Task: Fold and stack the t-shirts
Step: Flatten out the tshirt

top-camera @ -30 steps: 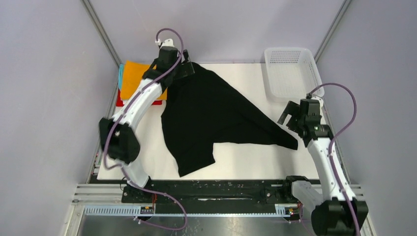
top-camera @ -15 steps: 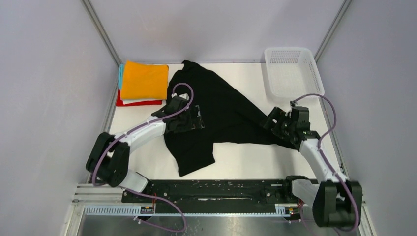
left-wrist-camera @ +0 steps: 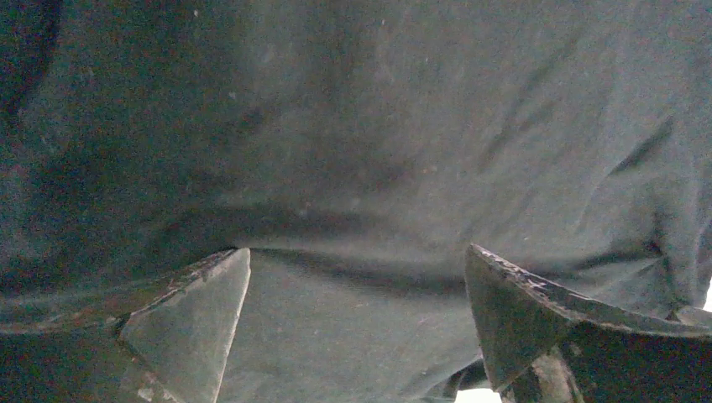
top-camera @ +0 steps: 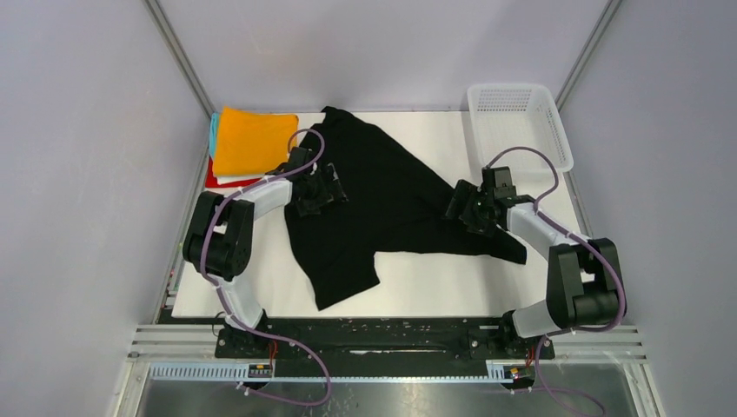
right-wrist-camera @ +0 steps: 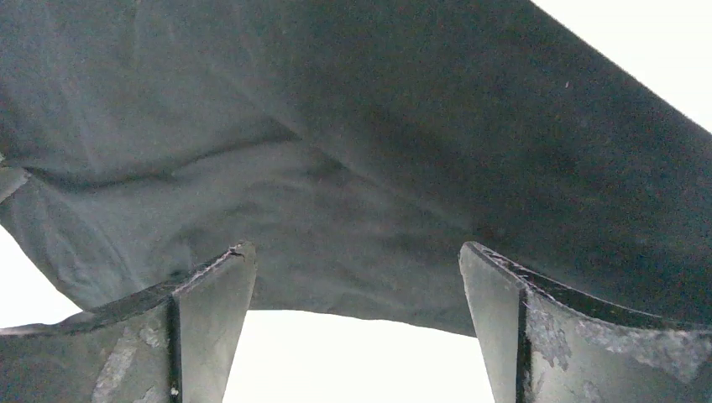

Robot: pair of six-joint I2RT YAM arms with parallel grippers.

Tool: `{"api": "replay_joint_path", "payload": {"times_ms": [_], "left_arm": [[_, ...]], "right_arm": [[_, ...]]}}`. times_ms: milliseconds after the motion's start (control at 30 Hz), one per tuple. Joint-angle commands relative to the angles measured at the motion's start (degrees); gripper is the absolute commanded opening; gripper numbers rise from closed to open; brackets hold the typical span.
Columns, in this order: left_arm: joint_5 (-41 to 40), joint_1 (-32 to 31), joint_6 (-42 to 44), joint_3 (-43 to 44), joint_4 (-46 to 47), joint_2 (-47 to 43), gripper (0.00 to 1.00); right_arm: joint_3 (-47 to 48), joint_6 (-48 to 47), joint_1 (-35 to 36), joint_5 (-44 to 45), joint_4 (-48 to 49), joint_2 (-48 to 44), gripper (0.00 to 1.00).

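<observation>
The large black t-shirt (top-camera: 391, 187) lies crumpled and spread across the middle of the white table (top-camera: 434, 282). My left gripper (top-camera: 328, 187) hangs open low over its left part; in the left wrist view black cloth (left-wrist-camera: 378, 126) fills the frame and lies between the wide-apart fingers (left-wrist-camera: 197, 319). My right gripper (top-camera: 461, 207) stands open at the shirt's right side. In the right wrist view its fingers (right-wrist-camera: 214, 323) straddle the cloth's edge (right-wrist-camera: 378, 168), with bare table below. A stack of folded t-shirts, orange (top-camera: 254, 141) on top, sits at the back left.
A white mesh basket (top-camera: 518, 122) stands at the back right corner. White, red (top-camera: 248, 182) and teal (top-camera: 213, 130) edges show under the orange shirt. Grey walls and metal frame posts close in the table's sides and back.
The left arm came away from the back left stack and settled over the shirt's left part. The right arm reached left onto the shirt's right side. Both grippers stayed open.
</observation>
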Motion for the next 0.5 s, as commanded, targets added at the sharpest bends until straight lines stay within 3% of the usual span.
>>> {"api": "replay_joint_path", "payload": {"times_ms": [0, 233, 467], "left_arm": [[-1.07, 3.05, 1.01, 5.32, -2.78, 4.12, 0.99], [-3.34, 6.03, 2.27, 14.62, -8.91, 10.05, 0.99], [-5.86, 7.92, 3.33, 23.25, -10.84, 14.0, 0.99]], "right_arm": [[5.85, -1.26, 0.25, 3.82, -2.29, 4.43, 1.0], [16.56, -2.93, 0.15, 14.94, -9.51, 13.69, 1.0], [20.52, -4.68, 0.17, 8.67, -9.08, 17.16, 0.99]]}}
